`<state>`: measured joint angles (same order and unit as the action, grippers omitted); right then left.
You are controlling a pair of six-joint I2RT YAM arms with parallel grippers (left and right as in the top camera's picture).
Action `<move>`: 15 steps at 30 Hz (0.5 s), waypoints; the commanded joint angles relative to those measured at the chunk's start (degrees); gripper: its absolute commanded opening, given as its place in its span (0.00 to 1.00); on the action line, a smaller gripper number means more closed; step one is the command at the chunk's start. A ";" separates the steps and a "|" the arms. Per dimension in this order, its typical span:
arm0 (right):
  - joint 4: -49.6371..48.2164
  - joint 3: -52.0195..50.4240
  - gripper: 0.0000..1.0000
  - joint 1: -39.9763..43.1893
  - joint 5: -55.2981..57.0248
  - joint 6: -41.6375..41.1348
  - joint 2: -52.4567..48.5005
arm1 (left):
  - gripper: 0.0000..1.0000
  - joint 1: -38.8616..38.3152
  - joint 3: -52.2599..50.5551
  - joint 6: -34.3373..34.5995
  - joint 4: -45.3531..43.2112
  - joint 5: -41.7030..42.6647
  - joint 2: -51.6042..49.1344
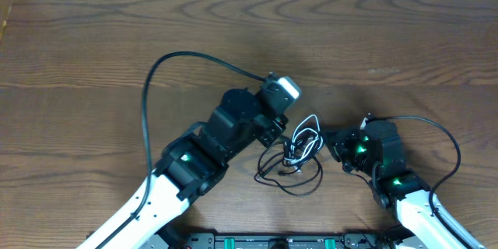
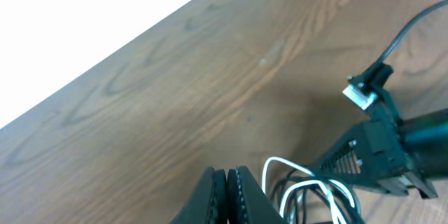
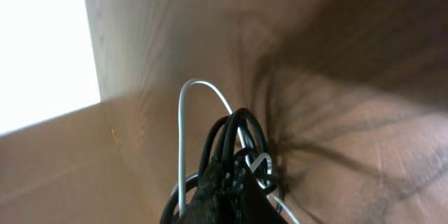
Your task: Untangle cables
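My left pincer (image 2: 225, 175) is closed, fingers pressed flat together with nothing visible between them. The cables (image 1: 299, 154) lie in a tangle just to its right, between it and my right pincer (image 3: 227, 185). That one is clamped on the tangle: black loops rise straight from its fingertips, and the white cable (image 3: 180, 133) arches up just left of them. Under both pincers is a brown wooden table (image 1: 233, 31).
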<state>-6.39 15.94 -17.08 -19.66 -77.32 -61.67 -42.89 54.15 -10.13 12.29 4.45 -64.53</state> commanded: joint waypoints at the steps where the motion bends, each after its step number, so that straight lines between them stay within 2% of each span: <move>1: -0.07 -0.04 0.01 1.44 -2.97 6.49 1.05 | 0.07 0.50 1.36 1.09 2.38 0.09 0.20; 3: -0.09 -0.04 0.01 1.51 -2.97 6.49 1.03 | 0.08 0.50 1.36 3.52 5.16 3.50 0.17; 6: -0.68 -0.02 0.01 1.51 -2.99 5.57 1.03 | 0.34 0.50 1.36 5.33 10.47 9.73 0.15; 10: -7.26 -0.02 0.02 1.64 -3.45 0.33 1.03 | 0.43 0.50 1.36 5.33 14.69 14.73 0.24; 11: -9.51 0.02 0.02 1.77 -3.43 -1.29 1.03 | 0.54 0.50 1.36 5.35 14.51 18.08 0.26; 12: -10.69 0.11 0.02 1.86 -3.39 -2.58 1.03 | 0.80 0.50 1.36 5.42 14.08 20.94 0.26; 13: -11.61 0.26 0.02 2.03 -3.26 -3.96 1.03 | 0.96 0.50 1.36 6.43 13.38 24.15 0.22; 15: -12.13 0.98 0.01 2.34 -2.69 -4.17 1.03 | 0.97 0.50 1.36 12.26 12.98 25.97 -0.20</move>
<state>-18.00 15.77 -15.46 -22.65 -78.17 -61.12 -42.52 54.15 -3.86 25.63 21.89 -64.40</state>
